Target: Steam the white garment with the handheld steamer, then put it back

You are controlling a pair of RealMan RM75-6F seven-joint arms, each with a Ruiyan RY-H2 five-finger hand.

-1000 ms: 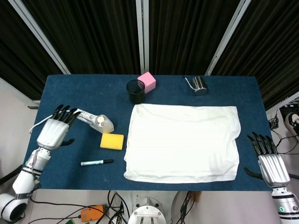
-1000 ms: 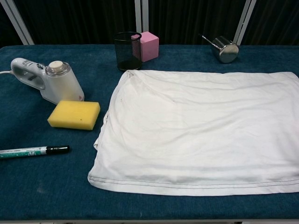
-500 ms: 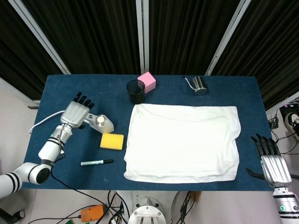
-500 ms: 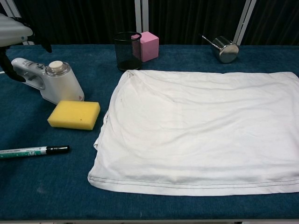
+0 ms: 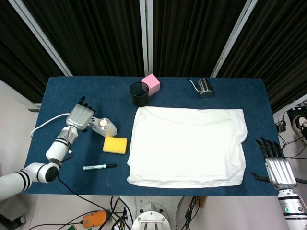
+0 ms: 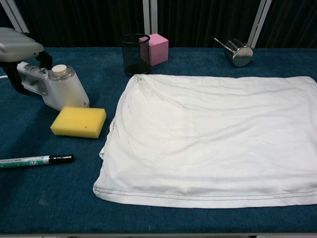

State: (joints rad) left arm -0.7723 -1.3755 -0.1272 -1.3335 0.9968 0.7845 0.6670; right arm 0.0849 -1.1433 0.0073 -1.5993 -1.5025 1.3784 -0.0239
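Left hand point(image 5: 80, 116) is hovering over the steamer point(image 5: 101, 126) handle, grip not discernible. You are handling a rigid, top-heavy steamer lying left of the garment point(image 5: 188, 146); grasp its handle.

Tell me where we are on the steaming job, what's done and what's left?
Nothing looks done yet: the garment lies flat and the steamer sits on the table beside the sponge. In hand: the left hand is over the steamer's handle, but a closed grip can't be confirmed. The right hand waits off the table's edge, open. Left: lift the steamer, steam the garment, put it back.
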